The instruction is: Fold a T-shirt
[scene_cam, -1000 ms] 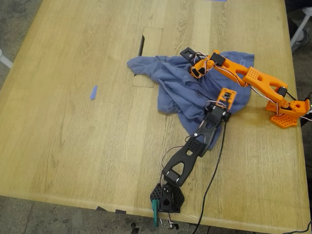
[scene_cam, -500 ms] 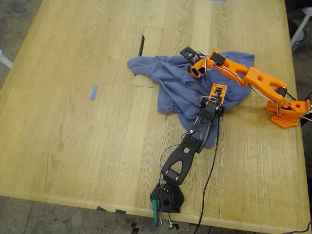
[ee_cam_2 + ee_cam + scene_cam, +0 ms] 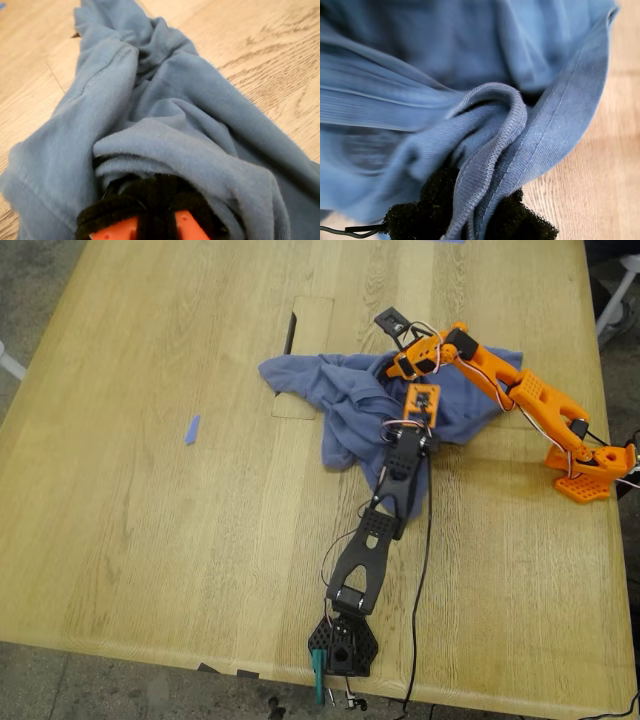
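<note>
The first gripper (image 3: 470,220) has its black padded jaws pinched together on a stitched hem fold of the T-shirt (image 3: 470,65). Bare table (image 3: 600,165) shows just past that edge. The second gripper (image 3: 150,210) is buried under a bunched fold of the cloth, so whether its jaws are closed cannot be told.

The exterior view alone shows the whole layout. The shirt lies crumpled right of the table's centre, one end reaching a rectangular cutout (image 3: 300,325). An orange arm (image 3: 530,395) and a black arm (image 3: 375,540) both end at the cloth. Wide open wood lies on the exterior view's left, broken only by a small blue tape scrap (image 3: 192,429). The shirt's print shows faintly at the left of the first wrist view, and part of that view is blurred.
</note>
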Tool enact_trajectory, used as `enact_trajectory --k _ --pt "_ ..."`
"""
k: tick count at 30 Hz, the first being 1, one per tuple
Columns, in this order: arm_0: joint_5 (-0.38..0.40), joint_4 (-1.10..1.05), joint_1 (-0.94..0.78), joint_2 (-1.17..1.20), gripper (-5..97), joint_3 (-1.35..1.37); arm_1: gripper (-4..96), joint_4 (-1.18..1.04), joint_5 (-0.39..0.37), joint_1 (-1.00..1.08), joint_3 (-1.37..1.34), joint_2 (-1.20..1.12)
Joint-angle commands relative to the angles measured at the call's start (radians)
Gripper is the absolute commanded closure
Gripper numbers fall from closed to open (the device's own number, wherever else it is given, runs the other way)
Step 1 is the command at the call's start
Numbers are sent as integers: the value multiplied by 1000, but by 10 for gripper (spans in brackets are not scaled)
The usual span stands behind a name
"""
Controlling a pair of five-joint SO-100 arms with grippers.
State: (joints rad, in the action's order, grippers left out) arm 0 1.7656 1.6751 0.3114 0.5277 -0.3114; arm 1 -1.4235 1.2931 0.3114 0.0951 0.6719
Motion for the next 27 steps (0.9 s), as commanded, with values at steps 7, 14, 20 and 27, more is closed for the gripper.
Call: enact_trajectory --k 7,14,20,27 --pt "-20 201 -117 485 918 -17 915 38 15 18 20 202" --pt "-31 201 -225 601 918 -17 915 104 21 38 20 287" --pt "-32 63 -316 634 918 -17 915 212 26 38 20 353" --pt "-32 -135 -399 660 918 -17 915 370 31 64 20 403"
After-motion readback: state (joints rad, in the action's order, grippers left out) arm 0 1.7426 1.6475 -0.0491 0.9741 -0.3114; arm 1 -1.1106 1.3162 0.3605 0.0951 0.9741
